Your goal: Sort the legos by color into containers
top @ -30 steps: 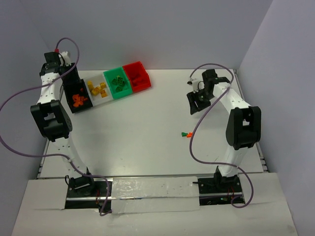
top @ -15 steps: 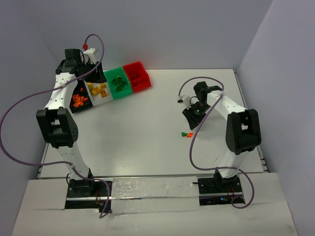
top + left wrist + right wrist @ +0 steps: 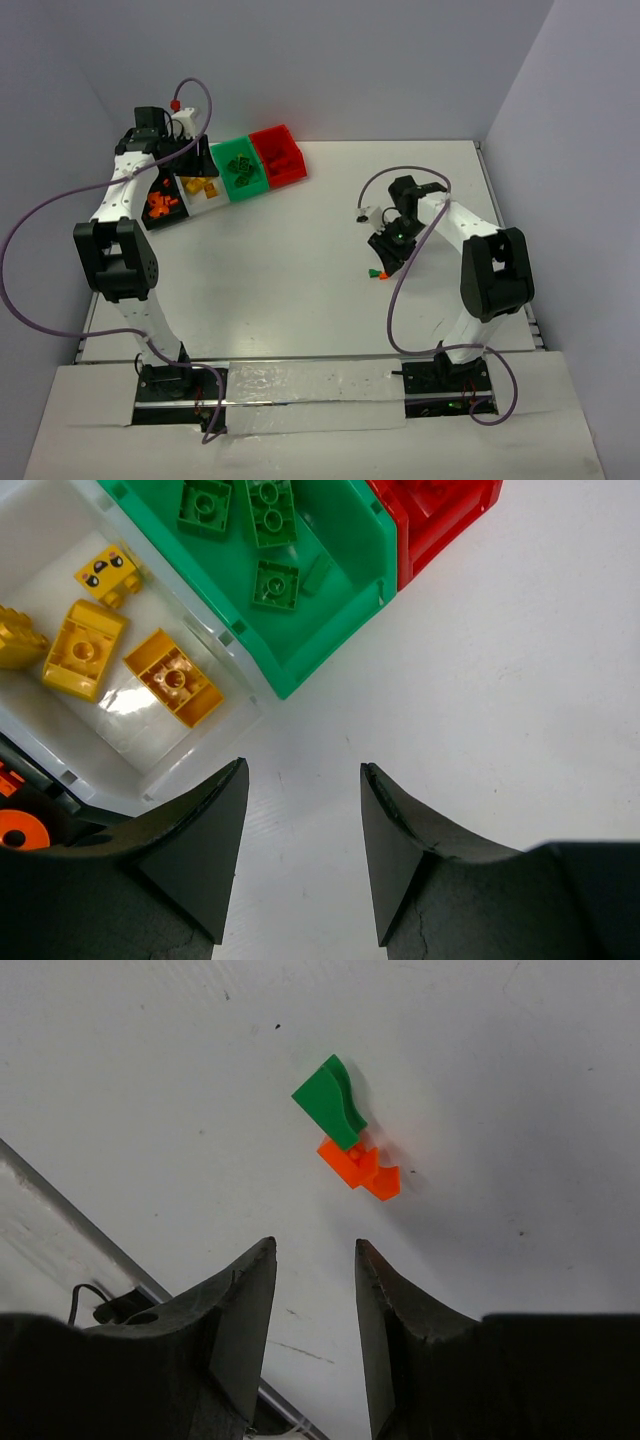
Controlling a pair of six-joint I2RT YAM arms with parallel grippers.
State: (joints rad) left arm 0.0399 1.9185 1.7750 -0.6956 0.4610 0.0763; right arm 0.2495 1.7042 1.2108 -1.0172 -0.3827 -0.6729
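Note:
Four containers stand in a row at the back left: black [image 3: 152,222], white [image 3: 208,204], green [image 3: 252,185] and red [image 3: 285,172]. Orange legos [image 3: 158,205] lie in the black one, yellow legos [image 3: 83,650] in the white one and green legos [image 3: 273,540] in the green one. My left gripper [image 3: 303,770] hangs open over the back part of the white bin. A loose green piece [image 3: 330,1103] touches an orange piece [image 3: 362,1168] on the table at mid right. My right gripper [image 3: 315,1245] is open, just short of them, with nothing between its jaws.
The red bin's [image 3: 440,520] inside is in view. The table's edge [image 3: 60,1230] with a cable runs close behind the right gripper in the right wrist view. Walls close off the back and right sides. Both arms' purple cables loop above the table.
The right arm has swung toward the near side, down to the two loose pieces, and its jaws have narrowed. The left arm moved from the black bin toward the white one.

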